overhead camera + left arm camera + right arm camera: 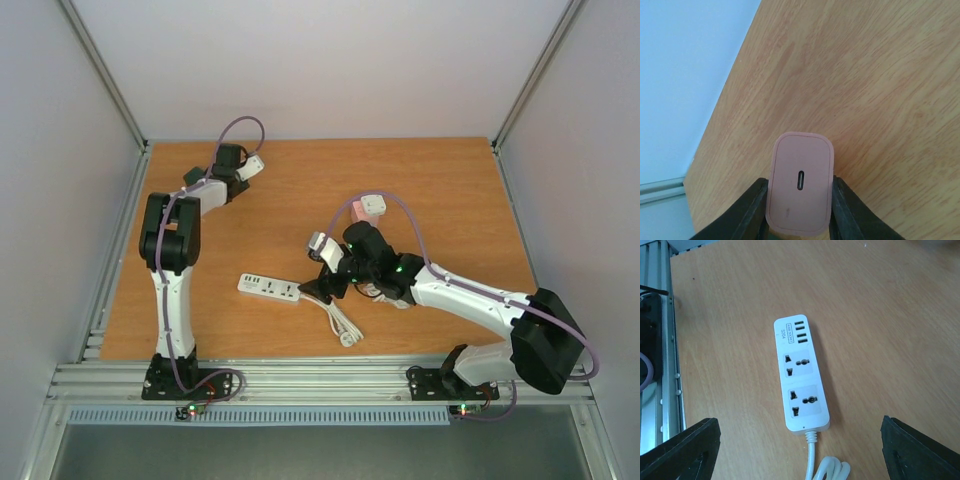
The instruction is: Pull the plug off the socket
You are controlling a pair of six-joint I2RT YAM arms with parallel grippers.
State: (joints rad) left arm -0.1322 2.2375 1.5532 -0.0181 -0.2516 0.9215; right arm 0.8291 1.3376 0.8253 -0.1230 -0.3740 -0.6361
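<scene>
L tool [800,210] is clamping the pink plug [801,180] by its two long sides, USB port facing the wrist cam. It's holding it over the table [880,75] close to the far-left edge, where the wood is meeting the pale wall [685,65]. Plug is off the socket already: both outlets on the white power strip [800,377] are showing empty. R tool [801,445] is hanging over the strip w/ fingers spread wide, touching nothing.

Risks, as I'm reading it:
- The fingers are covering only part of a smooth, rounded shell, so the plug could be slipping out if the arm is swinging fast.
- Letting go this near the edge is risking the plug tumbling off the wood or knocking against the wall.
- If the R arm is descending, it could be pressing on the strip, or snagging the looped cord [827,470] and dragging the strip across the table.
</scene>
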